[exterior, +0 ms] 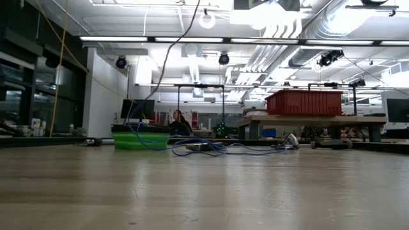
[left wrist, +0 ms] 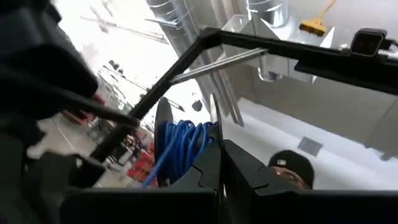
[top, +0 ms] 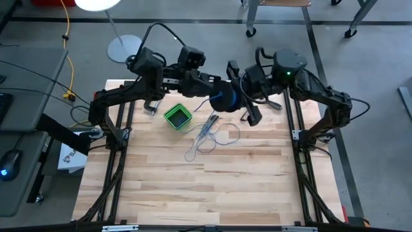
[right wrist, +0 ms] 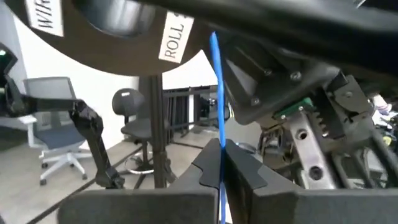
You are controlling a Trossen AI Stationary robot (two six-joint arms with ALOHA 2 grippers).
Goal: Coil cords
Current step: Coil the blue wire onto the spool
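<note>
The small dark spool (top: 224,98), wound with blue wire (left wrist: 183,144), is held up over the far middle of the table between both grippers. My left gripper (top: 214,90) comes at it from the left and is shut. My right gripper (top: 237,96) comes from the right, shut on the wire (right wrist: 217,118) just below the spool's labelled flange (right wrist: 124,31). The rest of the thin blue-grey wire lies in loose loops (top: 209,134) on the wood beside the green box (top: 177,116). A strand rises from those loops (exterior: 204,148) toward the grippers. My left gripper pinches the thin rim of one spool flange (left wrist: 213,121) between its two fingers, next to the wound wire. The spool is lifted clear of the table. My right gripper pinches a single strand of the wire (right wrist: 218,163) between its two fingers. The fingers lie across it. The strand runs straight and taut from the fingers up to the spool.
The green box stands left of the loose loops (exterior: 140,140). Small metal pieces lie near the far edge (top: 151,108) (exterior: 291,142). A lamp base (top: 123,46) and a yellow cable (top: 67,64) are off the table. Bare wood (top: 206,187) stretches toward the near edge.
</note>
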